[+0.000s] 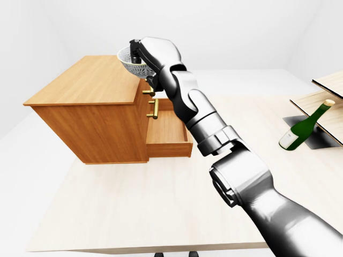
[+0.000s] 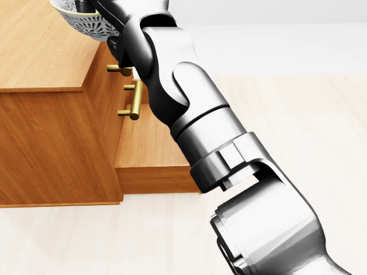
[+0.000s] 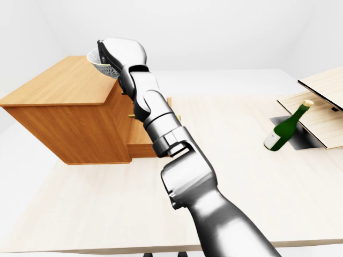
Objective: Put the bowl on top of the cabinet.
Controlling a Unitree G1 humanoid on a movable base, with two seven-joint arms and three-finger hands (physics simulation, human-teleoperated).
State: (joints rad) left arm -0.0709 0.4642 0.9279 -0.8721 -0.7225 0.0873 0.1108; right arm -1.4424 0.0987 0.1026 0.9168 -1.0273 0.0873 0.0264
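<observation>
I am holding the patterned bowl (image 1: 131,65) by its rim in my closed right hand (image 1: 155,53), just above the wooden cabinet (image 1: 86,83) top's right edge, so I judge lowering and letting go comes next.

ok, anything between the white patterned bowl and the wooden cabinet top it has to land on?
Nothing visible. The right hand holds the white patterned bowl over the right edge of the wooden cabinet top; the wood beneath shows bare. The open drawer sits lower, out of the path.
</observation>
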